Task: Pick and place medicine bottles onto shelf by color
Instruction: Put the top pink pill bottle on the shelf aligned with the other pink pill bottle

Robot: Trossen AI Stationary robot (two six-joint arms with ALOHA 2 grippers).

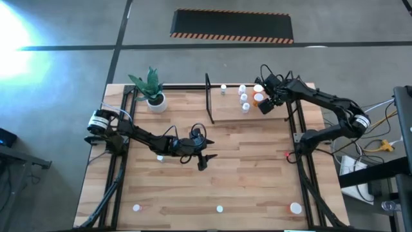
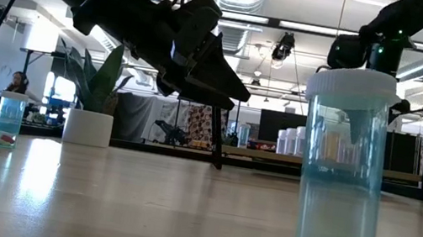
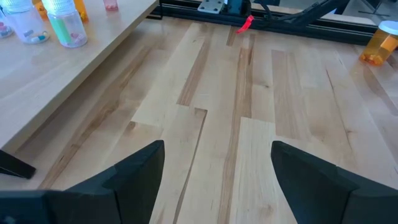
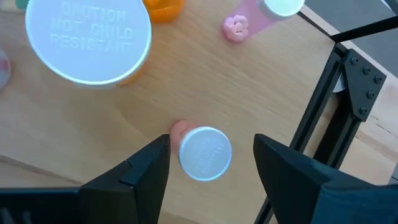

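Note:
The shelf (image 1: 226, 111) is a light-wood board with black posts at the table's far right. Several white-capped bottles stand on it, among them a wide orange one (image 4: 89, 40) and a pink one (image 4: 255, 15). My right gripper (image 1: 264, 106) is open above the shelf's right end. Its fingers stand on either side of a small pink bottle (image 4: 205, 152) that stands upright on the board, with gaps on both sides. My left gripper (image 1: 203, 162) is open and empty above the middle of the table (image 3: 217, 146).
Loose bottles stand near the table's front edge (image 1: 136, 207), (image 1: 219, 208), (image 1: 295, 207); the middle one is blue-tinted (image 2: 340, 177). Another bottle (image 1: 160, 158) stands by the left arm. A potted plant (image 1: 154, 96) stands at the far left.

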